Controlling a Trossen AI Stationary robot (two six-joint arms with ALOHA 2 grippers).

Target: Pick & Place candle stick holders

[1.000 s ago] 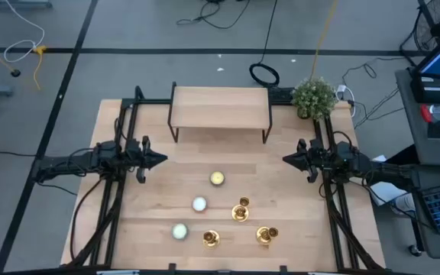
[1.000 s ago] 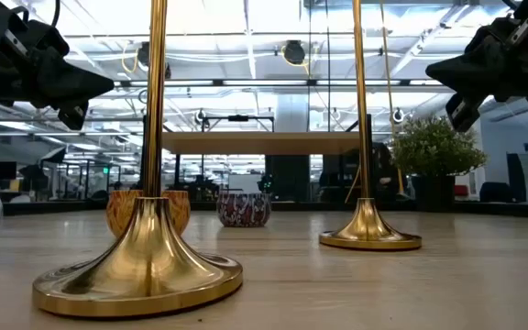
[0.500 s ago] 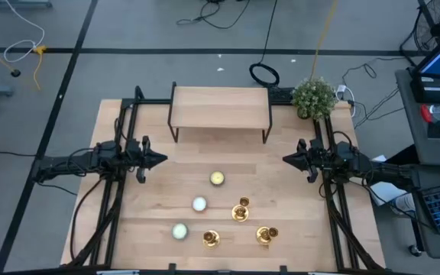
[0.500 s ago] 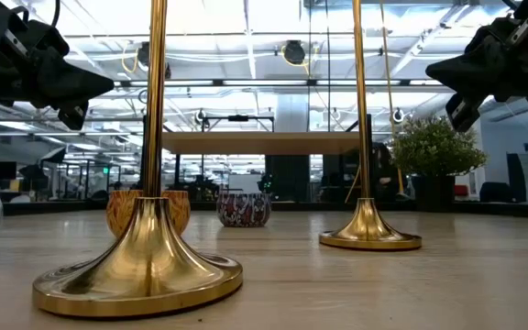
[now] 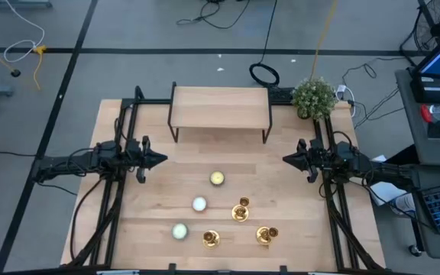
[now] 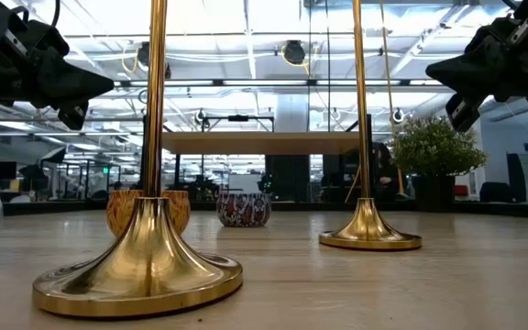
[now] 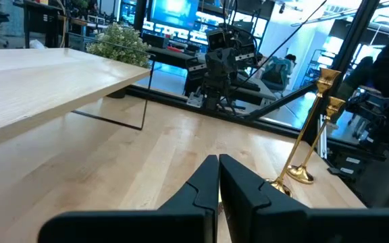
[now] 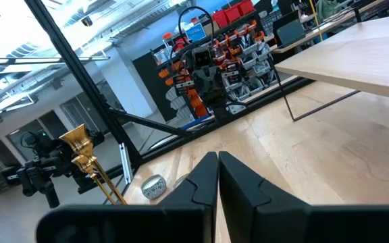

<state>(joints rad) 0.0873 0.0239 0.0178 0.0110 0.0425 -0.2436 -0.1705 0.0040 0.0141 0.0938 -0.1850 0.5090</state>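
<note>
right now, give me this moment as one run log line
phase: idle, nothing grasped | left tool: shut, raised at table's left edge | right tool: shut, raised at right edge | candle stick holders: three upright, front centre, untouched

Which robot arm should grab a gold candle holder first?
Probably the right. Two of the three candle stick holders stand right of the table's middle, nearer the right gripper than the left gripper. Both grippers are shut and raised off the table, holding nothing.
</note>
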